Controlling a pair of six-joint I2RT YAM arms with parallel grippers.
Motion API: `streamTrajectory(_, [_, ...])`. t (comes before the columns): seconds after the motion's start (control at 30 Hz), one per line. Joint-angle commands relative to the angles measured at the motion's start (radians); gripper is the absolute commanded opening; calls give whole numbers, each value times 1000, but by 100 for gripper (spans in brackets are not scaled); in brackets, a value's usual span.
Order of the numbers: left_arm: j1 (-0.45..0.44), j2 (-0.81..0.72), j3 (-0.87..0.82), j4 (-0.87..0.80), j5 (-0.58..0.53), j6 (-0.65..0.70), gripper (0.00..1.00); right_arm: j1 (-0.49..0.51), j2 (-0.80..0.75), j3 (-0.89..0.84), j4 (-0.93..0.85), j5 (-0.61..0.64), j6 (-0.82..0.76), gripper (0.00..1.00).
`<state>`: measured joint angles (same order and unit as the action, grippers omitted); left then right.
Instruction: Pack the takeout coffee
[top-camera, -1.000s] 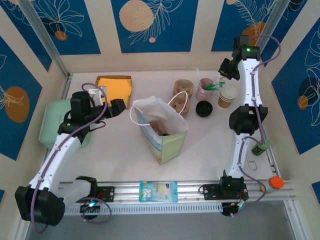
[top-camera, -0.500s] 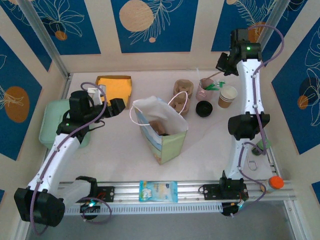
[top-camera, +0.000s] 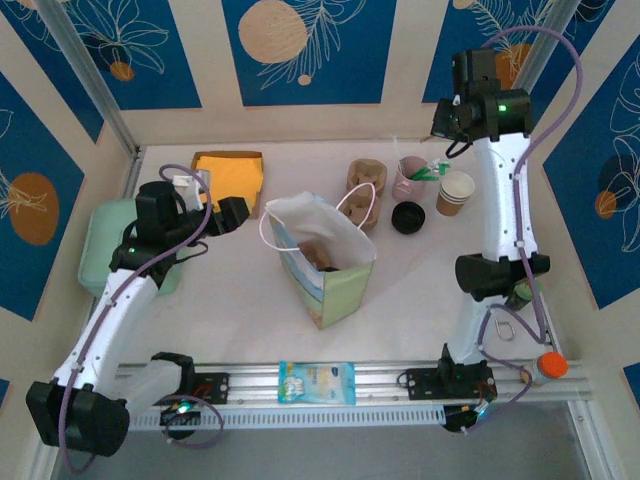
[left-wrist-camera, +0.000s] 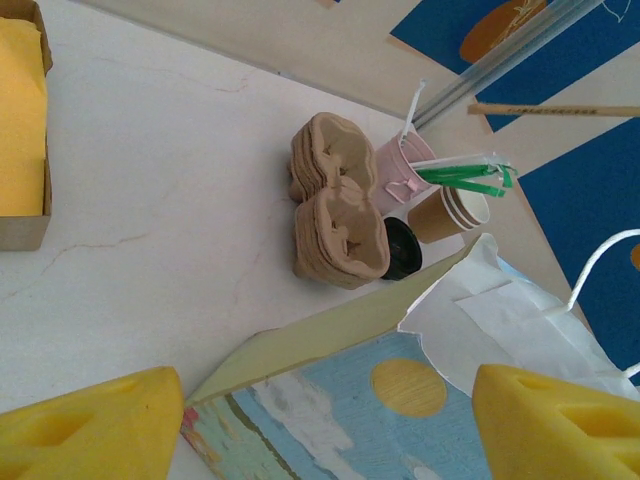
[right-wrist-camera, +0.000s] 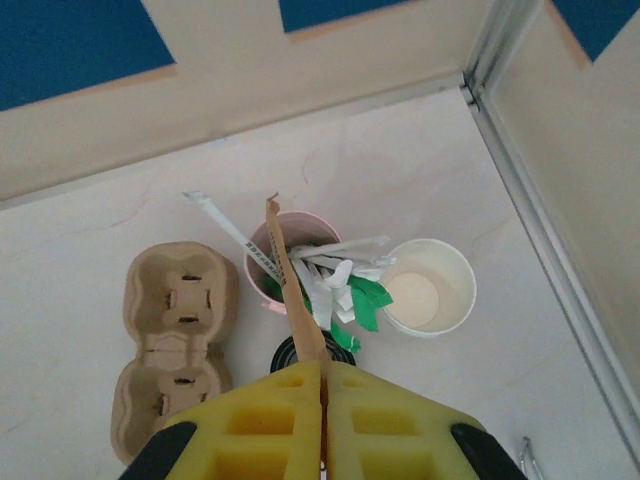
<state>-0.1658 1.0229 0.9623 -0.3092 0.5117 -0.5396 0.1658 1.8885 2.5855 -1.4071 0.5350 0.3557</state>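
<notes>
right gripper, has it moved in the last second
Yes. In the top view the right gripper has shifted up-image, farther from the pink cup, shut on a thin brown stick.

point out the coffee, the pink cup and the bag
coffee (top-camera: 408, 217), top view, centre of its black lid
pink cup (left-wrist-camera: 402, 174), left wrist view, its side wall
bag (top-camera: 345, 290), top view, its green side panel
</notes>
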Motion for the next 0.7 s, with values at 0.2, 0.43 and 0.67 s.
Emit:
streamTrajectory(0.2, [9,-23,33,-29,-22,43,76,138,-255,-95,80,-7,-130,8])
streamTrajectory(0.43, [10,-21,33,-28,-23,41,76,299,-386,-126,124,-39,-231,9])
streamTrajectory(0.67, [10,-12,42,-14,-17,31,76,465,-427,-136,81,-150,-268,10])
